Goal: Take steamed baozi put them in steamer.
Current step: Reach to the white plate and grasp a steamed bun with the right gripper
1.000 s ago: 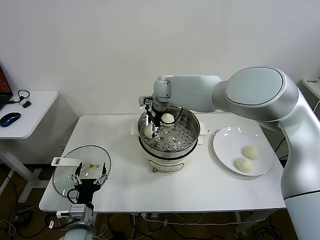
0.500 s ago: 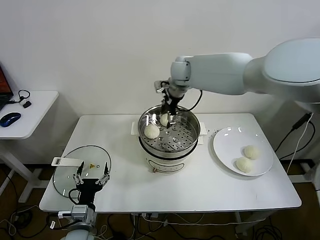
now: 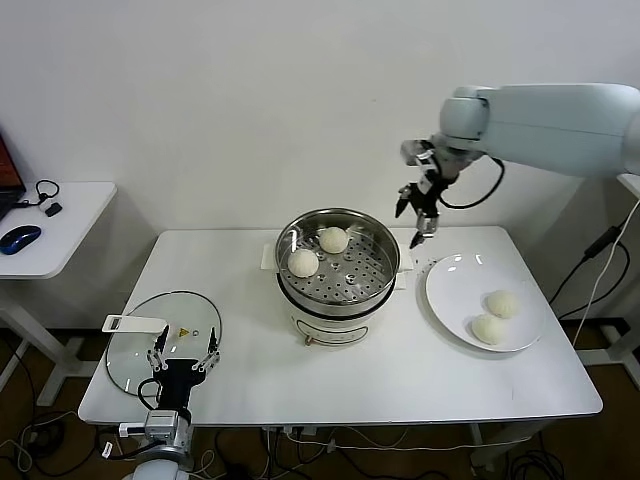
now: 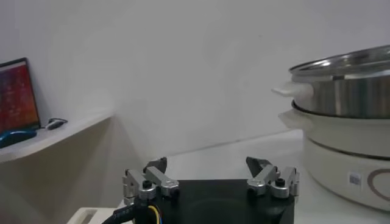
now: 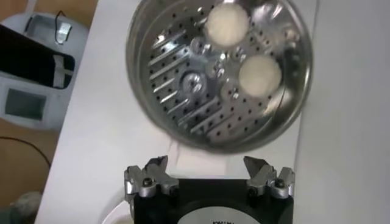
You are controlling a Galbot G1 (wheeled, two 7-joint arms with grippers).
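Note:
The steel steamer [image 3: 375, 240] stands mid-table on its white pot base. Two off-white baozi lie on its perforated floor, one at the left [image 3: 303, 262] and one at the back [image 3: 333, 239]; both show in the right wrist view [image 5: 226, 23] [image 5: 259, 73]. Two more baozi [image 3: 501, 304] [image 3: 488, 329] lie on the white plate [image 3: 455, 285] at the right. My right gripper [image 3: 416, 218] is open and empty, in the air between the steamer's right rim and the plate, above the table. My left gripper [image 3: 182, 350] is open and empty, low at the front left.
A glass lid with a white handle [image 3: 135, 345] lies flat at the table's front left, under my left gripper. A white side table [image 3: 60, 225] with a blue mouse [image 3: 20, 238] stands off to the left. The wall is close behind the steamer.
My right gripper let go of a baozi in the steamer's left side, then rose out of the basket and swung right to beside the plate, empty. The left arm has not moved.

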